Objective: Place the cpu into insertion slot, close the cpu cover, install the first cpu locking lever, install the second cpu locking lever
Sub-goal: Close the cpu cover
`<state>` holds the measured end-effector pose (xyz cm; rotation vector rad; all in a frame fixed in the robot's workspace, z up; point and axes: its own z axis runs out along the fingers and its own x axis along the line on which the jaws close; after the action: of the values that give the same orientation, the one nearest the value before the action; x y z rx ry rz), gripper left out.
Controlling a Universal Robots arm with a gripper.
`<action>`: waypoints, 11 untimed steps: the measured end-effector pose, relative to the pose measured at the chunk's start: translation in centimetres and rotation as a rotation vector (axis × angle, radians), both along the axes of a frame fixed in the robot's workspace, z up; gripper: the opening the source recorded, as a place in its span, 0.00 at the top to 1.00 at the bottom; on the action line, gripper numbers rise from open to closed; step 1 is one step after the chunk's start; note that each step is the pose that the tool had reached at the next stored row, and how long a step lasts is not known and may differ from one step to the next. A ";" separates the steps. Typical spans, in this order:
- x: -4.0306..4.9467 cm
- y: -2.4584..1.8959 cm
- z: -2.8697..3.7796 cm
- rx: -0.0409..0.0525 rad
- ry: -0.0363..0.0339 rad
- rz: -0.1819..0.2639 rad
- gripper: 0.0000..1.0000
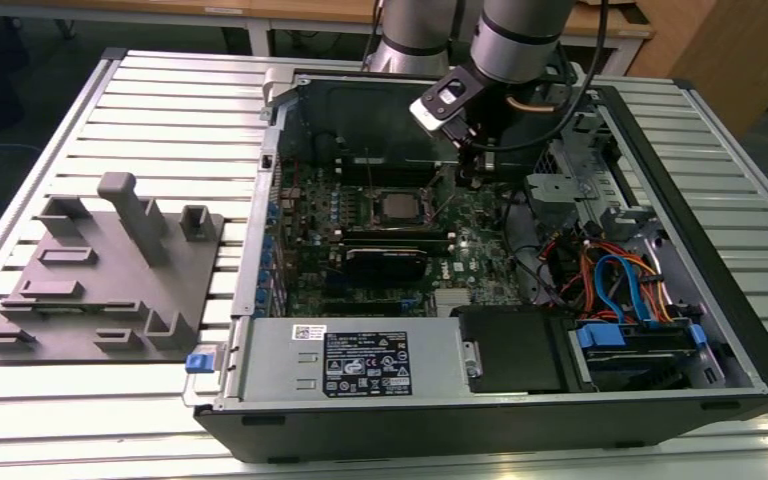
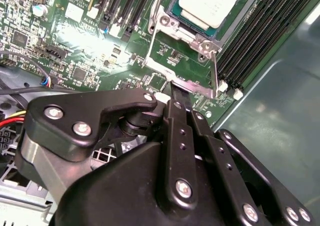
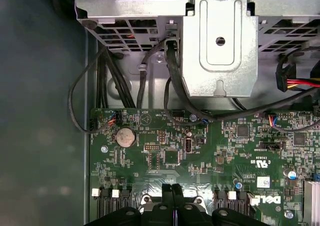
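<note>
The cpu (image 2: 210,3) is seated in the insertion slot (image 2: 164,22). The cpu cover (image 2: 197,87) is judged thin, stiff and hinged, so best pushed at its edge, where the closed, empty hand (image 2: 173,88) is placed.

I see my gripper (image 3: 172,190) with its black fingertips pressed together, low over the green circuit board (image 3: 225,156). A round coin battery (image 3: 125,136) sits on that board, and black cables (image 3: 171,71) loop beside a grey metal bracket (image 3: 220,46).

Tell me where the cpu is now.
In the exterior view the cpu sits in the slot, just above the black card. In the second wrist view the cover lies between it and the pincer.
</note>
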<state>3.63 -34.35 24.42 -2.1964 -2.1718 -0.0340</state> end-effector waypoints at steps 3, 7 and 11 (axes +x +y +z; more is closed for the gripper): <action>-0.02 0.00 -0.01 0.0000 0.0000 0.000 0.90; -0.15 0.00 -0.02 0.0002 -0.0001 0.000 0.90; -0.48 0.00 -0.01 -0.0001 0.0000 0.000 0.90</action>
<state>3.15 -34.34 24.41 -2.1964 -2.1719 -0.0339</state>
